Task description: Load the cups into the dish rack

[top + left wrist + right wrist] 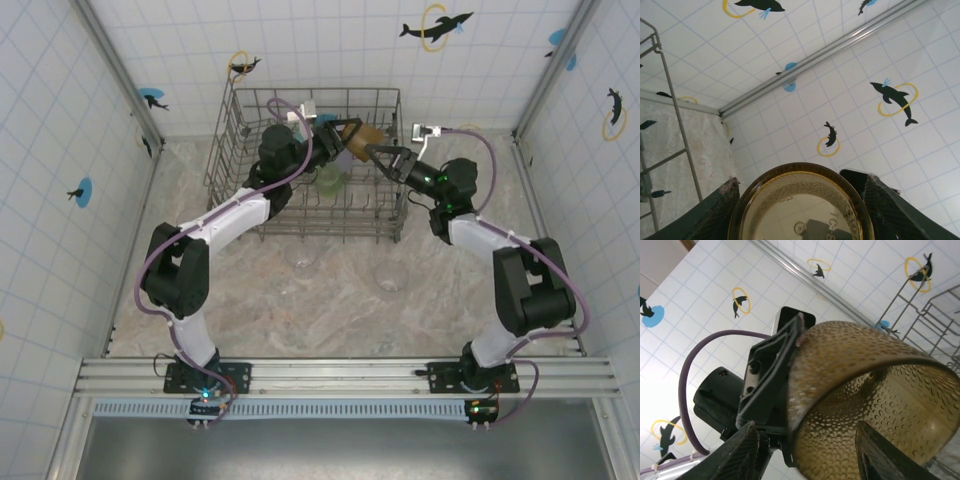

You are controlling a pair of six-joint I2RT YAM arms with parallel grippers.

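Note:
The amber-brown cup (365, 133) hangs tilted above the dish rack (225, 150), gripped across its base end by my left gripper (347, 140), which is shut on it. From the left wrist, the cup's round base (800, 210) sits tight between the two fingers (722, 210). My right gripper (387, 159) is open just right of the cup, facing its mouth. In the right wrist view the dimpled cup (875, 390) lies between and ahead of the spread fingers (740, 452), apart from them. A light green cup (330, 181) stands inside the rack.
Two clear cups (302, 257) (391, 277) stand on the marble table in front of the rack. Rack wires show at the left of the left wrist view (675, 105) and at the right of the right wrist view (935, 315). Tiled walls close three sides.

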